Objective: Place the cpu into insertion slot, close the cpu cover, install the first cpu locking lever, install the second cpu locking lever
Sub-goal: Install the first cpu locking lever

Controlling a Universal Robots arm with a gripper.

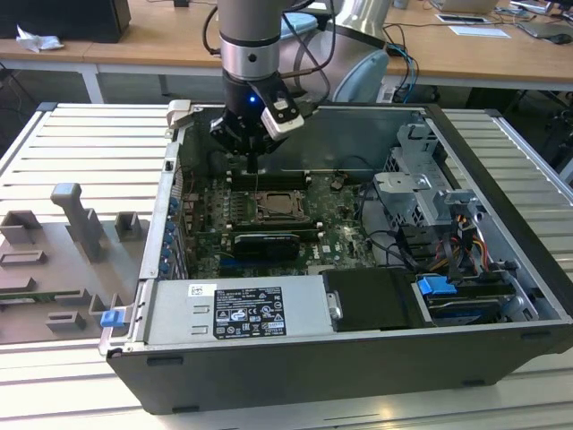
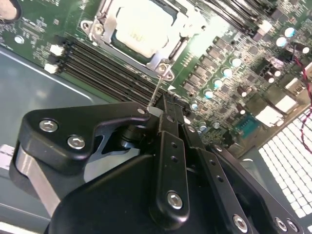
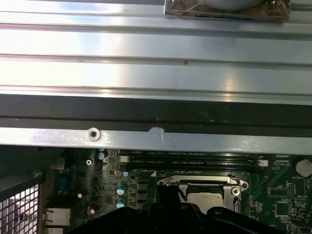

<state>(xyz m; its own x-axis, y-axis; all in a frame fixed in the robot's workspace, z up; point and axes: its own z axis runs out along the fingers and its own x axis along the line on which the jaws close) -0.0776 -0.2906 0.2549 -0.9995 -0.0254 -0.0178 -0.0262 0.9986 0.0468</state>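
**One robot arm poised over an open computer case, its gripper just behind the processor socket**

One black gripper (image 1: 253,161) hangs from a grey robot arm inside an open computer case (image 1: 358,358) that lies on a ribbed metal surface (image 1: 81,143). In the exterior view the gripper sits just beyond the far edge of the insertion slot (image 1: 273,208), above the long memory slots (image 1: 269,179) on the green circuit board (image 1: 336,237).

In the second wrist view the gripper's black fingers (image 2: 168,126) are pressed together, and a thin metal lever (image 2: 157,90) runs from their tip toward the socket corner — whether they pinch it I cannot tell.

The cpu (image 2: 141,24) lies flat in the insertion slot, its pale top catching the light. The cpu cover (image 2: 105,22) — a silvery frame — lies closed around it, with the chip showing through its window. In the first wrist view the cpu is seen just past the dark gripper body.

A long black graphics card (image 1: 264,244) sits near the socket, on its near side.
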